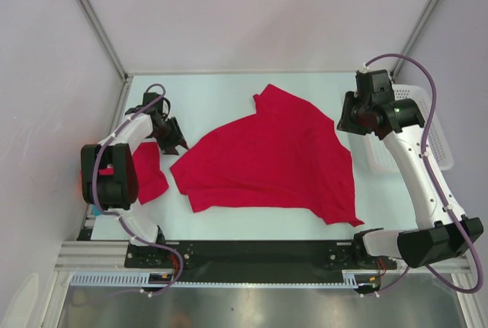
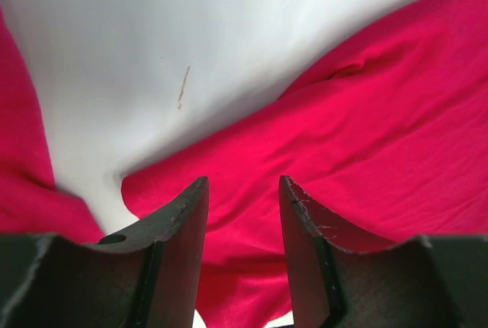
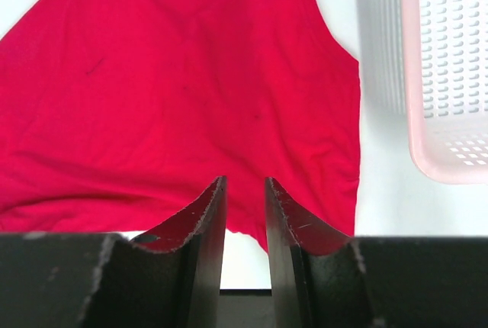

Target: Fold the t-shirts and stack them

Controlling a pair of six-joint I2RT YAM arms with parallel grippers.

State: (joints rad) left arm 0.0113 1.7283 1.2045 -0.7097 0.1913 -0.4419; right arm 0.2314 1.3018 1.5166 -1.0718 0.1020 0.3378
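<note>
A large crimson t-shirt (image 1: 267, 160) lies spread and rumpled across the middle of the white table. A second red t-shirt (image 1: 149, 172) lies at the left, partly under my left arm. My left gripper (image 1: 172, 139) hovers at the big shirt's left corner. In the left wrist view this gripper (image 2: 244, 191) is open, the shirt (image 2: 381, 114) lies below it unpinched, and the other red t-shirt (image 2: 23, 160) shows at the left edge. My right gripper (image 1: 349, 119) hangs above the shirt's far right edge. In the right wrist view it (image 3: 245, 187) is open with a narrow empty gap, above the shirt (image 3: 175, 91).
A white mesh basket (image 1: 436, 139) stands at the right table edge, beside my right arm, and shows in the right wrist view as the basket (image 3: 450, 61). Metal frame posts and white walls close in the back and sides. Bare table (image 1: 206, 99) shows behind the shirt.
</note>
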